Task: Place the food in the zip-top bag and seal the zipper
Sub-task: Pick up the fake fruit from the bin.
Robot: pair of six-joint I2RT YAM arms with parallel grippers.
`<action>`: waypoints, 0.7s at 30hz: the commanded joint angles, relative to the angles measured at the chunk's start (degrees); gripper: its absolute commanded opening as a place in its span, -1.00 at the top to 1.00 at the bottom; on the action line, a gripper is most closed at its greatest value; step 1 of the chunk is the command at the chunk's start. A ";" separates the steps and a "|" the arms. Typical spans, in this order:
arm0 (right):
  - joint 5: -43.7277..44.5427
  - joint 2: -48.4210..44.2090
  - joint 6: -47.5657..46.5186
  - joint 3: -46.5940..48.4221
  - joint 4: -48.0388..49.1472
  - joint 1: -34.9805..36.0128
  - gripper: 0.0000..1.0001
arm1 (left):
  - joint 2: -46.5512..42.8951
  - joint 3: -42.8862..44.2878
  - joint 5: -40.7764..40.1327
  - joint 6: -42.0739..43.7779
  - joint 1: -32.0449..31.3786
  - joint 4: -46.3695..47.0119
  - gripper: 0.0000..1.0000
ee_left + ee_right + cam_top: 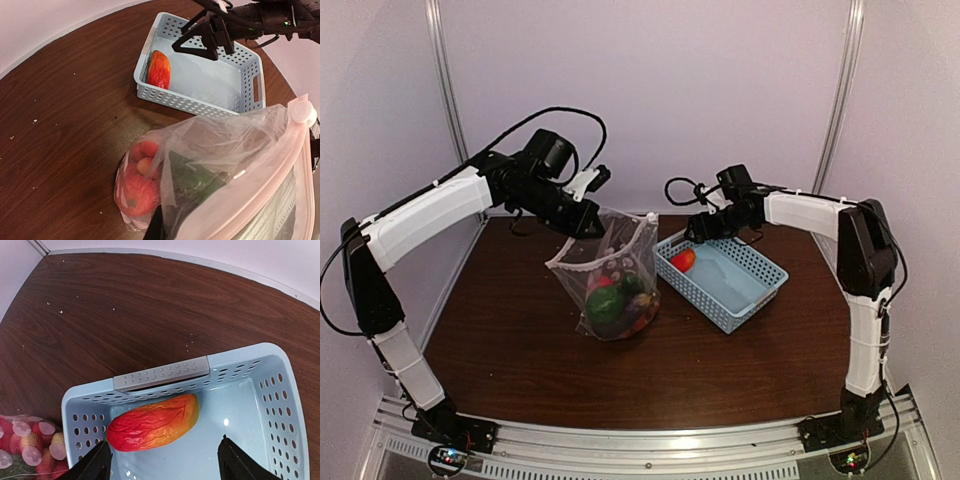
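The clear spotted zip-top bag (pixel 610 275) stands upright on the table, its mouth held up by my left gripper (pixel 584 220), which is shut on the rim. Through the plastic I see red pieces (pixel 137 187) and a green one (pixel 195 182). The pale zipper (pixel 250 192) runs along the mouth to its slider (pixel 303 111). One red-orange piece of food (pixel 152 422) lies in the light blue basket (pixel 160 374). My right gripper (pixel 162 462) hovers open just above that piece, with a fingertip on either side and not touching it.
The basket (pixel 767 290) sits to the right of the bag, close to it, on the dark wooden table (pixel 520 350). White walls close in the back and sides. Small crumbs dot the tabletop (pixel 35 120).
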 commanded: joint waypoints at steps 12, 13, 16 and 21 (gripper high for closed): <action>5.04 11.80 11.74 8.57 1.43 0.54 -0.54 | -2.63 -1.83 0.07 -0.48 -0.14 2.34 1.00; 5.33 12.25 11.94 8.65 1.34 0.70 -0.54 | -2.65 -1.84 0.02 -0.53 -0.15 2.31 1.00; 5.42 13.41 11.96 8.68 1.07 1.22 -0.55 | -2.73 -1.95 -0.15 -0.83 -0.15 2.43 1.00; 4.97 14.11 11.57 8.12 0.54 1.71 -0.56 | -2.63 -2.17 0.23 -0.96 -0.15 2.39 1.00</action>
